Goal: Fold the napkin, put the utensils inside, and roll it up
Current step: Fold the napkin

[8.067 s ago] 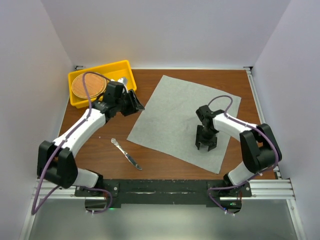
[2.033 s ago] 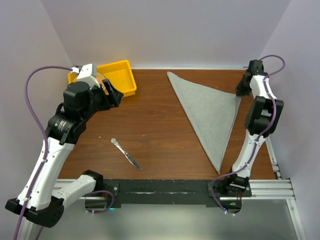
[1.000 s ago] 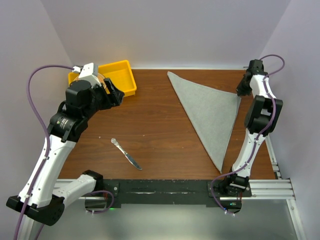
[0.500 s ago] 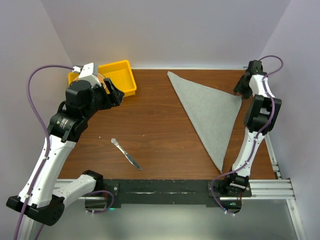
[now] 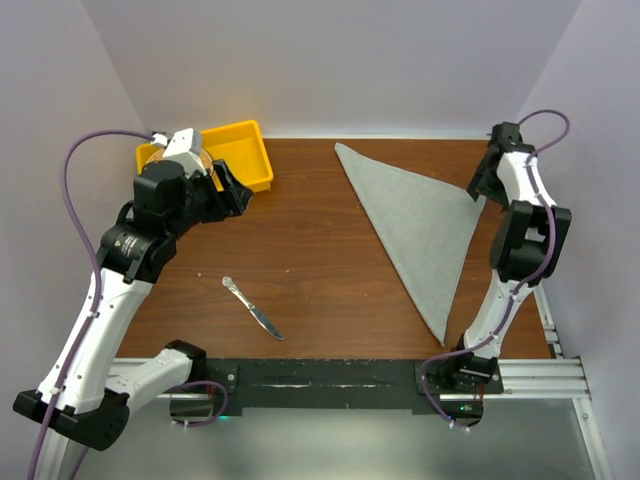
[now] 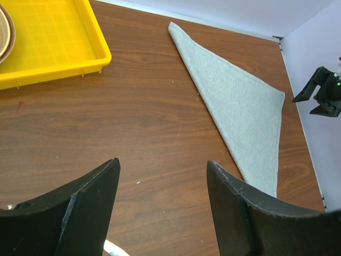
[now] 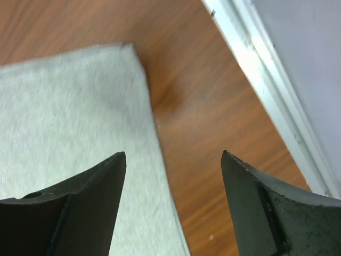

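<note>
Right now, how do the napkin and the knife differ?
The napkin is a matte grey cloth folded into a triangle; the knife is slim shiny metal. The napkin is far larger than the knife. The napkin lies on the right side of the table, the knife near the front left. Both lie flat on the wood, well apart.
</note>
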`<state>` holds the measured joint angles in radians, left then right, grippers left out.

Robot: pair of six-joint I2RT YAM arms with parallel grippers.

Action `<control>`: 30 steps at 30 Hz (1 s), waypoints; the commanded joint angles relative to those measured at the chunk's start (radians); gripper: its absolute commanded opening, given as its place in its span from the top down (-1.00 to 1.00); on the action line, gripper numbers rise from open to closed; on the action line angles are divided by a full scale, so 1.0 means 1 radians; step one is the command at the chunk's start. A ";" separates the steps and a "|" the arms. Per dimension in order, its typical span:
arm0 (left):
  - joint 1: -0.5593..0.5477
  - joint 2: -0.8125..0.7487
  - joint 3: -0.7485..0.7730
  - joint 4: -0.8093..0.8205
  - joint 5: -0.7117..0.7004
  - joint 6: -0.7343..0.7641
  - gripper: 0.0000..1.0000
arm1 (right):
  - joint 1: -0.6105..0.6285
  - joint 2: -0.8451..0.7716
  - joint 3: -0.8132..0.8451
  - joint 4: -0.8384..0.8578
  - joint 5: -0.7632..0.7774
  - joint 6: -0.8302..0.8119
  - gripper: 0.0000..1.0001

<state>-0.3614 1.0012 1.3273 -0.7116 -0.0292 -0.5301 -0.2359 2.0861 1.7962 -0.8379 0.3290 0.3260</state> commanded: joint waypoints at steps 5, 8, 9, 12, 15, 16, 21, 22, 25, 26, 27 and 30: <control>-0.001 -0.023 -0.045 -0.015 0.106 -0.056 -0.42 | 0.393 -0.052 -0.036 0.111 -0.045 0.065 -0.15; -0.001 -0.024 -0.057 -0.020 0.130 -0.096 -0.41 | 0.470 0.040 0.092 0.126 -0.109 0.090 0.06; -0.001 -0.024 -0.059 -0.022 0.144 -0.106 -0.40 | 0.481 0.058 0.116 0.157 -0.166 0.102 0.26; -0.001 -0.038 -0.074 -0.022 0.160 -0.142 -0.38 | 0.503 0.133 0.196 0.207 -0.225 0.145 0.49; -0.001 -0.059 -0.088 -0.028 0.169 -0.163 -0.35 | 0.511 0.202 0.256 0.264 -0.286 0.182 0.59; -0.001 -0.070 -0.095 -0.031 0.172 -0.177 -0.34 | 0.512 0.216 0.275 0.279 -0.306 0.191 0.60; -0.001 -0.108 -0.108 -0.064 0.169 -0.209 -0.33 | 0.514 0.325 0.360 0.307 -0.326 0.208 0.62; -0.001 -0.119 -0.105 -0.075 0.164 -0.212 -0.33 | 0.515 0.339 0.389 0.304 -0.349 0.211 0.67; -0.001 -0.136 -0.099 -0.089 0.141 -0.214 -0.33 | 0.518 0.364 0.404 0.310 -0.375 0.211 0.71; 0.001 -0.136 -0.100 -0.088 0.140 -0.217 -0.33 | 0.523 0.367 0.402 0.315 -0.381 0.206 0.72; -0.001 -0.138 -0.100 -0.088 0.141 -0.219 -0.33 | 0.527 0.368 0.400 0.316 -0.383 0.205 0.72; -0.001 -0.130 -0.102 -0.078 0.150 -0.215 -0.33 | 0.538 0.370 0.376 0.322 -0.398 0.200 0.74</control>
<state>-0.3614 0.8680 1.2243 -0.7971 0.1184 -0.7265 0.2798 2.4775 2.1487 -0.5579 -0.0227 0.5171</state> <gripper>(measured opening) 0.665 0.138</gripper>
